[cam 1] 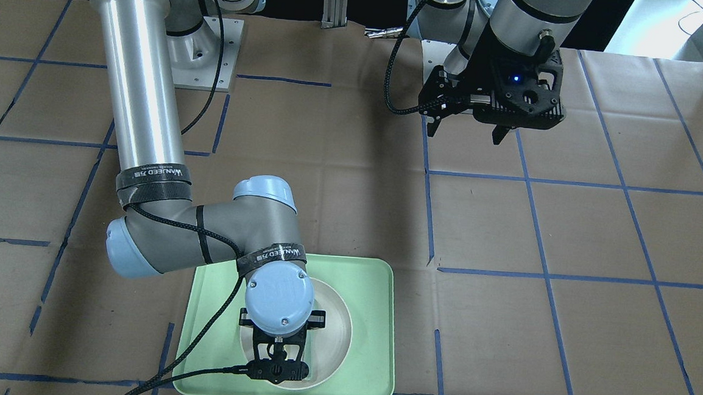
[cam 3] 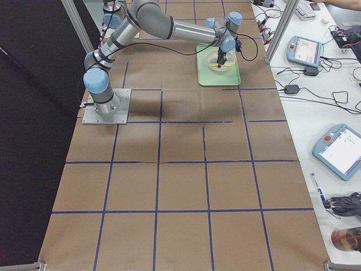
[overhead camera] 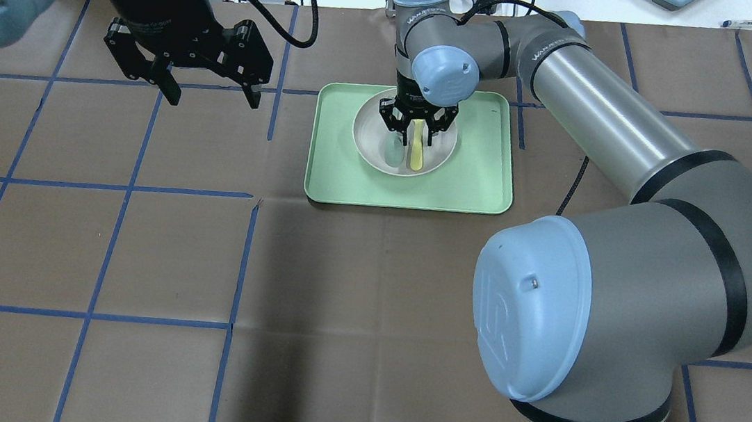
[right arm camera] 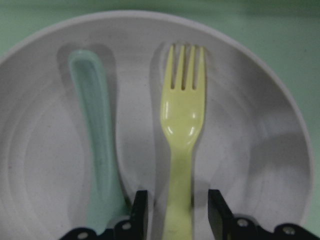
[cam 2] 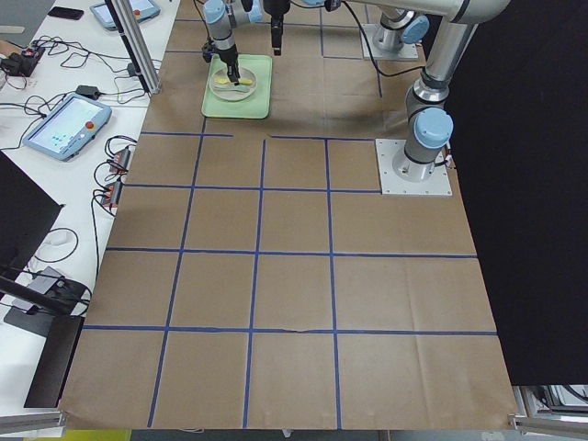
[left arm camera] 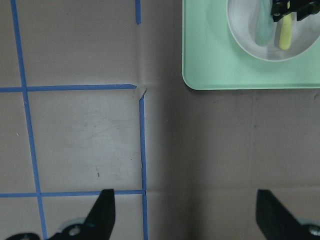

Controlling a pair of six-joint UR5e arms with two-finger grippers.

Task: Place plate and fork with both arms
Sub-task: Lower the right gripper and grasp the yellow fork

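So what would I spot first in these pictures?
The right gripper is down in the white plate on the green tray, a finger on each side of the yellow fork. A pale green spoon lies beside the fork. The left gripper hangs open above the brown table.

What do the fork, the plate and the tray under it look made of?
The fork: pale-yellow plastic by the look, glossy, with soft highlights at its neck. The plate: off-white, matte, faint concentric rings and specks; ceramic or melamine, cannot tell. The tray: pale-green, smooth, rounded rim, probably moulded plastic.
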